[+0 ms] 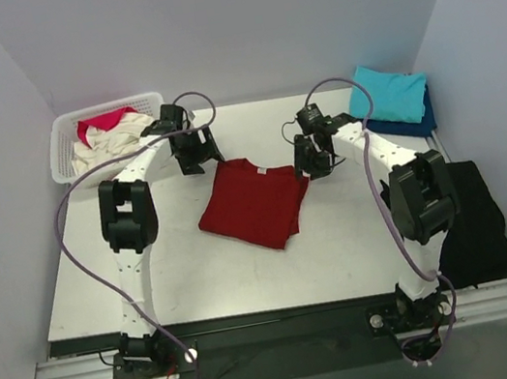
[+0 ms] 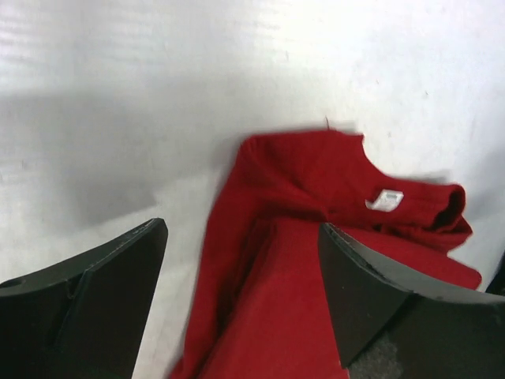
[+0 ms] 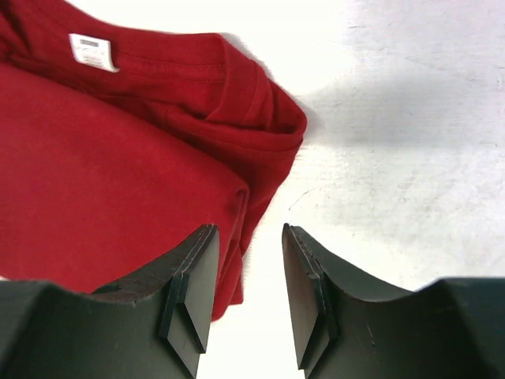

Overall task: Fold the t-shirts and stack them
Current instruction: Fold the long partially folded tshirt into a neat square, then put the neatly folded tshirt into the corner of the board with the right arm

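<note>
Left arm [image 1: 126, 215]: base at lower left, reaching up toward upper centre-left. Left hand [image 1: 198, 163]: angled downward, jaws wide apart.
Right arm [image 1: 418, 192]: base at lower right, reaching up and inward. Right hand [image 1: 310, 166]: angled downward, jaws parted by a narrow gap.

Folded dark red cotton tee [image 1: 256, 202] lay flat centrally; turquoise tee [image 1: 392, 91] topped navy tee [image 1: 421, 125]; cream tee [image 1: 117, 142] and pink-red tee [image 1: 100, 124] lay crumpled together.
</note>
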`<state>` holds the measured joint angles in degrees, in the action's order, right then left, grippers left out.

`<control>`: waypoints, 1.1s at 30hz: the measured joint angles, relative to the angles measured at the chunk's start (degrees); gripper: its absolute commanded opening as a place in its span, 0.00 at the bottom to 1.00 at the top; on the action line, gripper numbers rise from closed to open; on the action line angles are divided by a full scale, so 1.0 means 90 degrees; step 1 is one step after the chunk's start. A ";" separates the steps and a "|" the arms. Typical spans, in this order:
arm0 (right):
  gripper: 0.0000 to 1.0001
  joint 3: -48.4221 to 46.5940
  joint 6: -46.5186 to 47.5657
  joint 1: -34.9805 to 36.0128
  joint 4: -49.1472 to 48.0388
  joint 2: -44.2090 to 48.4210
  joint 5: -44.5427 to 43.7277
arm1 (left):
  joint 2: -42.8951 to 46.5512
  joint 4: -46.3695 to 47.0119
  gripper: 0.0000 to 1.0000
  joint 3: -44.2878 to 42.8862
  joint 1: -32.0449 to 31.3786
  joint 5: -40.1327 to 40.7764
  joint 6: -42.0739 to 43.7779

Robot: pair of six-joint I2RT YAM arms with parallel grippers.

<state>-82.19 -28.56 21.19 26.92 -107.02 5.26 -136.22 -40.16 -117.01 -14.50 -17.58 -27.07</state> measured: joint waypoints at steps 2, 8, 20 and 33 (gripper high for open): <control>0.44 0.0005 0.0002 0.0053 0.0002 0.0136 -0.0051 | 0.0381 0.0153 0.91 0.0435 -0.0002 0.0027 0.0017; 0.72 0.0566 0.0005 0.0680 -0.0039 0.0741 -0.0182 | 0.1455 0.0148 0.93 0.0753 -0.0022 0.0049 0.0350; 0.73 0.2210 -0.0376 0.0942 -0.0918 0.1042 0.0121 | 0.2640 0.0097 0.94 0.2844 -0.0051 -0.0095 0.1010; 0.68 0.2144 -0.0610 0.0930 -0.2101 0.0347 0.0556 | 0.3055 0.0102 0.94 0.4223 -0.0051 0.0126 0.0748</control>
<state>-62.89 -34.04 29.56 8.01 -103.90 10.26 -108.73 -39.24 -79.00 -14.96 -16.45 -20.34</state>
